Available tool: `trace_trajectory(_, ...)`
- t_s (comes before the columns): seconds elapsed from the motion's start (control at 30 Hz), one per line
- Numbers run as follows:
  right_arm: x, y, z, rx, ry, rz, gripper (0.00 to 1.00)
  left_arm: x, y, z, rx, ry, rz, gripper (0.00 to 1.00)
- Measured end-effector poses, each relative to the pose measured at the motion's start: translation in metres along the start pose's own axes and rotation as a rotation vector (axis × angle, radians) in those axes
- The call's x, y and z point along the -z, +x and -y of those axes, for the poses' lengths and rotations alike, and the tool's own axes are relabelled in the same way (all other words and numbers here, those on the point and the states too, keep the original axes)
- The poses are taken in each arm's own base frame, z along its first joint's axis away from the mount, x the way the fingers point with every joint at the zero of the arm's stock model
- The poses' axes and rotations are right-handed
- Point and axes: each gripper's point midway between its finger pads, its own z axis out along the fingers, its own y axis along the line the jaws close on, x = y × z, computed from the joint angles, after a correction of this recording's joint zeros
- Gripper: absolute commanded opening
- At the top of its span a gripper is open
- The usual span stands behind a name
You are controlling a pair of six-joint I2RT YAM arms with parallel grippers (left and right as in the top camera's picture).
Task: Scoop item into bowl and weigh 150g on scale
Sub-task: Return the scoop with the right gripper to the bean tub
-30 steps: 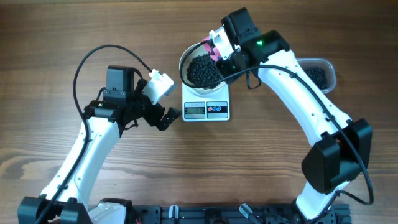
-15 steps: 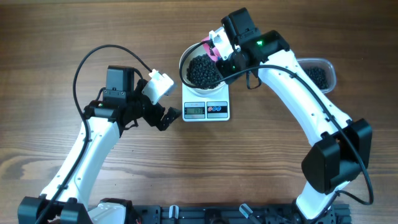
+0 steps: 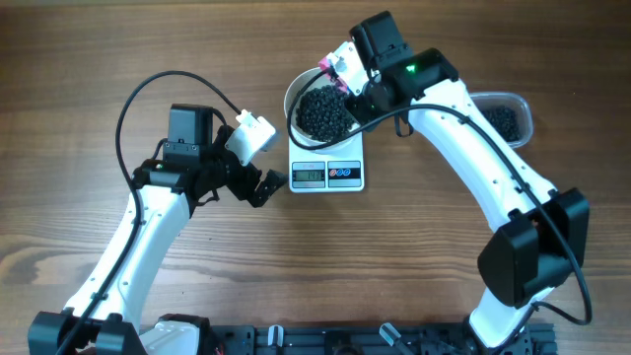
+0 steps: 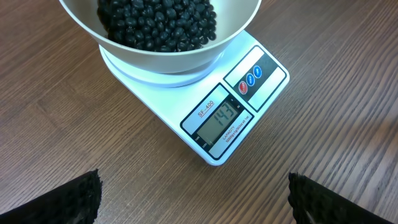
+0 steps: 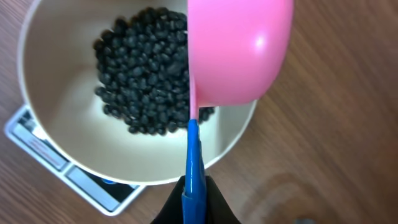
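The right gripper point(image 5: 193, 194) pinches the blue-handled pink plastic scoop point(image 5: 239, 56), tipped over the far right rim of the round white bowl point(image 5: 43, 134) to add tiny black beans point(image 5: 146, 74) on the small white digital scale point(image 3: 343, 176), while the left gripper point(image 3: 264, 185), spread and empty, faces the display point(image 4: 219, 119).

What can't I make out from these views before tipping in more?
Scoop inside: right wrist view shows only its pink back, so whether it is empty is hidden.
Scale display: the bowl covers it in the right wrist view.
Tub: overhead, the right arm hides its end nearer the bowl.
Bowl's far rim: cut off by the left wrist view's top edge.
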Motion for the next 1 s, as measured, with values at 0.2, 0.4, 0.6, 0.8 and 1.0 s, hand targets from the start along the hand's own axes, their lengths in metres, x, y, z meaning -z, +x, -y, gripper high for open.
trace_trajectory(0.2,0.001,0.001,0.006,0.046,0.072,-0.023,0.04,0.0,0.0,0.0,0.0,0.0,0.0,1.0)
trace_trajectory(0.4,0.001,-0.004,0.01,0.005,0.09,-0.004,0.04,0.0,0.0,0.0,0.0,0.0,0.0,1.0)
trace_trajectory(0.6,0.026,0.003,0.051,-0.229,0.072,0.044,0.04,0.0,0.0,0.0,0.0,0.0,0.0,1.0)
trace_trajectory(0.8,0.09,0.08,0.125,-0.576,0.078,0.031,0.04,0.0,0.0,0.0,0.0,0.0,0.0,1.0)
trace_trajectory(1.0,0.108,0.167,0.157,-0.82,0.087,-0.104,0.04,0.0,0.0,0.0,0.0,0.0,0.0,1.0)
